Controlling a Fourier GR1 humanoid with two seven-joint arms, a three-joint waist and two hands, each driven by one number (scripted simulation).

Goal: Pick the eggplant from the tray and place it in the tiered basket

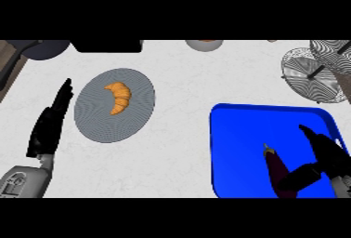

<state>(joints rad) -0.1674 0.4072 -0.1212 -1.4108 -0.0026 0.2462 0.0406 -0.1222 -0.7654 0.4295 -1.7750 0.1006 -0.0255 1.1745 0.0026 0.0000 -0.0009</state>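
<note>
A round grey plate sits on the white counter. An orange croissant lies on it. A grey bowl peeks in at the far edge.

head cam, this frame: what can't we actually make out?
- Eggplant: lower end hidden by right hand, head view; contact unclear.
- Tiered basket: cut by right edge; tiers unclear.
- Dark things along counter's far edge: cut off, unidentifiable.
- Blue tray: lower rim cut off.

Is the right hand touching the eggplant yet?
Cannot tell. In the head view the right hand overlaps the eggplant on the tray, but no contact shows plainly.
</note>
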